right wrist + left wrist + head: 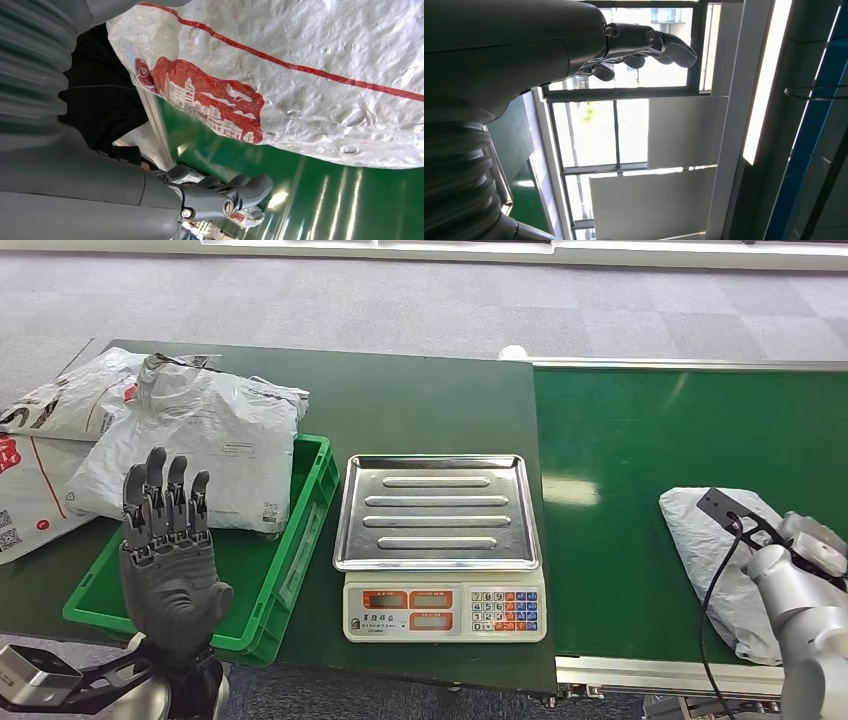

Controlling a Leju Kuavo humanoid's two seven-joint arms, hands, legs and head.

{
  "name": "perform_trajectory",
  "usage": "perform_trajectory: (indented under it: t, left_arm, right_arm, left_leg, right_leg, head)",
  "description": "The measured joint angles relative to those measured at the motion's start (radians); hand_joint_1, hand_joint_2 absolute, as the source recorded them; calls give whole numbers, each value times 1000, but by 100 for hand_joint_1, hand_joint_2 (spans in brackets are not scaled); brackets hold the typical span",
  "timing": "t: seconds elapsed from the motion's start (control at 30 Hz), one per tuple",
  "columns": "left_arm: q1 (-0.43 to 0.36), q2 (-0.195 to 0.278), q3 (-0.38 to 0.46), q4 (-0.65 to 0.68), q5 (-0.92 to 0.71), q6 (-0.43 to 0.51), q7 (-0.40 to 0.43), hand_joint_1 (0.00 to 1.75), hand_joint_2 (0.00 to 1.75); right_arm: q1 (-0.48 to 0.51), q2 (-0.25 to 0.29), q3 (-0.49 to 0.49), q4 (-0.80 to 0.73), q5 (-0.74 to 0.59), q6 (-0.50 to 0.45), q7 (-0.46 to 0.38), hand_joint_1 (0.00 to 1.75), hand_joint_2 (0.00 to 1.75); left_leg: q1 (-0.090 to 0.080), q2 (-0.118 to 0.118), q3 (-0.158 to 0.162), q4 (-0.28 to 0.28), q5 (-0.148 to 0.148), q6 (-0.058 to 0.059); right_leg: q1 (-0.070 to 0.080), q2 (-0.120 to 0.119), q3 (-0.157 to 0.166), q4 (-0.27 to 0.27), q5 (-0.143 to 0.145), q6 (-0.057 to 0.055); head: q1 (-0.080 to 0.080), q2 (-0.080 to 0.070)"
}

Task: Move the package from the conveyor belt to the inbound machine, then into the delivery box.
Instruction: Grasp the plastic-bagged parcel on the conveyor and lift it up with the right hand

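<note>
- Head view: the package (722, 565), a grey-white poly bag, lies on the green conveyor belt (640, 470) near its near right edge. The right arm (805, 605) reaches over the package; its hand is hidden behind the wrist.
- Head view: the inbound machine (441, 545), a scale with a bare steel tray, stands on the dark green desk (420, 400) just left of the belt. The green delivery box (290, 560) sits beside the scale, with grey parcels (200, 435) piled over its far end.
- Head view: the left hand (168, 560) is raised upright over the box's near end, fingers straight and released, holding nothing.
- Left wrist view: the left hand's fingers (659, 45) are extended against windows, grasping nothing.
- Right wrist view: the right hand (210, 195) hovers over the belt, just beside the package (310, 75) with its red print. The fingers (250, 187) are extended; whether they touch the package cannot be told.
</note>
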Motion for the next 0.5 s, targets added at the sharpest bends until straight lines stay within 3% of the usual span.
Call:
perform_trajectory:
  t: [0.33, 0.5]
  left_arm:
    - [1, -1, 3, -4, -16, -4, 0, 0, 175]
    - [0, -1, 5, -4, -28, -20, 0, 0, 175]
  right_arm:
    - [49, 30, -35, 0, -36, 86, -43, 0, 175]
    - [93, 48, -49, -11, -60, 194, -267, 0, 175]
  left_leg:
    - [0, 0, 0, 0, 0, 0]
    - [0, 0, 1, 0, 0, 0]
  right_leg:
    - [0, 0, 0, 0, 0, 0]
    - [1, 0, 1, 0, 0, 0]
  head:
    - [0, 0]
    - [0, 0]
